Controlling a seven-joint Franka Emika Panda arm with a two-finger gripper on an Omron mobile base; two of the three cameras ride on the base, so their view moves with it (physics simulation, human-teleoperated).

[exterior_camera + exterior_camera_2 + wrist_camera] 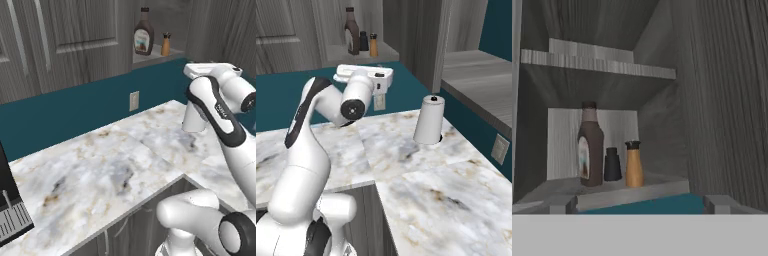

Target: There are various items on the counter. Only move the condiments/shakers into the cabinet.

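Note:
Three condiments stand side by side on the lower shelf [612, 192] of the open dark grey cabinet [155, 54]. They are a dark brown squeeze bottle [590, 147] [143, 37] [351, 32], a small dark-topped shaker [612, 165] [363, 41] and a brown wooden shaker [634, 165] [165, 45] [373, 45]. My gripper [641, 205] is open and empty. It hangs in front of and a little below the shelf edge, clear of the bottles. The white hand [363, 75] sits above the marble counter [100, 165].
A white paper towel roll [429, 120] [192, 120] stands on the counter near the back wall, right of the arm. A wall outlet [134, 100] sits on the teal backsplash. A dark appliance [10, 210] is at the counter's far left. An upper shelf [597, 62] spans the cabinet.

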